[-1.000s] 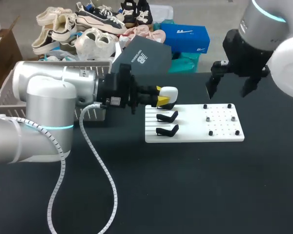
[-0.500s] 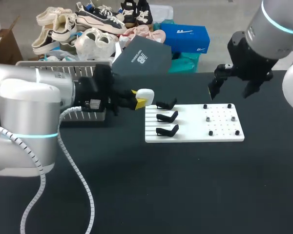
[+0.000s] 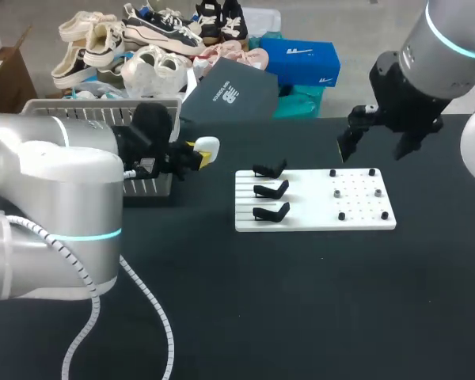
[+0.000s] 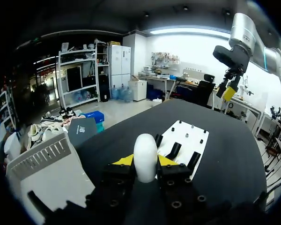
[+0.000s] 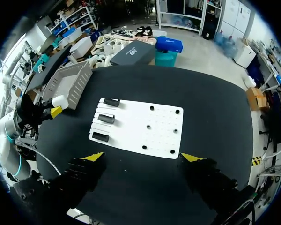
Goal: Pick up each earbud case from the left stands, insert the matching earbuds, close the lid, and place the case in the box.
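Observation:
My left gripper [image 3: 198, 151] is shut on a white earbud case [image 3: 208, 146], held just right of the grey slatted basket [image 3: 79, 107]. In the left wrist view the case [image 4: 145, 157] stands upright between the yellow fingertips [image 4: 124, 160]. The white board [image 3: 356, 204] carries three bare black stands [image 3: 271, 190] on its left side, and several small dark and grey pieces [image 3: 335, 191] on its right half. My right gripper [image 3: 380, 144] hangs open above the board's back right corner. From the right wrist, the board [image 5: 145, 117] lies below the spread fingers.
The basket [image 5: 68, 82] sits at the table's back left edge, with its wall [image 4: 42, 161] close beside my left gripper. My left arm's white cable [image 3: 154, 317] loops over the front left of the black tabletop.
My left gripper has carried the case leftward, from the top stand toward the basket. The right arm shifted slightly at first, then stayed put.

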`<state>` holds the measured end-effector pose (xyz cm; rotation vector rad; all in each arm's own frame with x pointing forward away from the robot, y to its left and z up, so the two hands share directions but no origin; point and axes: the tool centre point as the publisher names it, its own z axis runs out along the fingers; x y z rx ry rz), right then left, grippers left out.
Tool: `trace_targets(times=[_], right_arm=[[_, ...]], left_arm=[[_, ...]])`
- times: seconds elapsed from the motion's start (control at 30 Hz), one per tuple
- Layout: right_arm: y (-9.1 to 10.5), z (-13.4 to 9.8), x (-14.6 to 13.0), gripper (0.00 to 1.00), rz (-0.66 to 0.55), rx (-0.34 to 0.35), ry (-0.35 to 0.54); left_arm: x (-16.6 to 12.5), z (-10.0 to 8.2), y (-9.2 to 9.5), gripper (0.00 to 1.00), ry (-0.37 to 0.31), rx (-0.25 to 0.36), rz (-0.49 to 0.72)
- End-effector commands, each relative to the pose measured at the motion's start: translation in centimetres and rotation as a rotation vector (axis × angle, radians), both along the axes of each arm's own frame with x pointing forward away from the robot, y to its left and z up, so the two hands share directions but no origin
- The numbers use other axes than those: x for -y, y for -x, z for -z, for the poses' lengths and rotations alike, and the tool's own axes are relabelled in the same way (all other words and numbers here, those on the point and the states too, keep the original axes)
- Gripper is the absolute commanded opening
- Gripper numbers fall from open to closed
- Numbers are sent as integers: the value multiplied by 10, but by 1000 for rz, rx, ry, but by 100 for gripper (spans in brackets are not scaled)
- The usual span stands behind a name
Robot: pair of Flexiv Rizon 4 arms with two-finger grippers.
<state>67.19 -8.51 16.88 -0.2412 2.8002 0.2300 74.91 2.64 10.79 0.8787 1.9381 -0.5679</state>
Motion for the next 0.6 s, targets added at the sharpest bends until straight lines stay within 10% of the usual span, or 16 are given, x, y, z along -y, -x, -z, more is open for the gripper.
trace_targets(times=[0.03,0.6], right_arm=[[3,0,1,100,3,8,0],[3,0,1,100,3,8,0]], left_arm=[[-5,3,-9,0,-78,54,-177],[-118,20,-26,0,-151,-10,-320]])
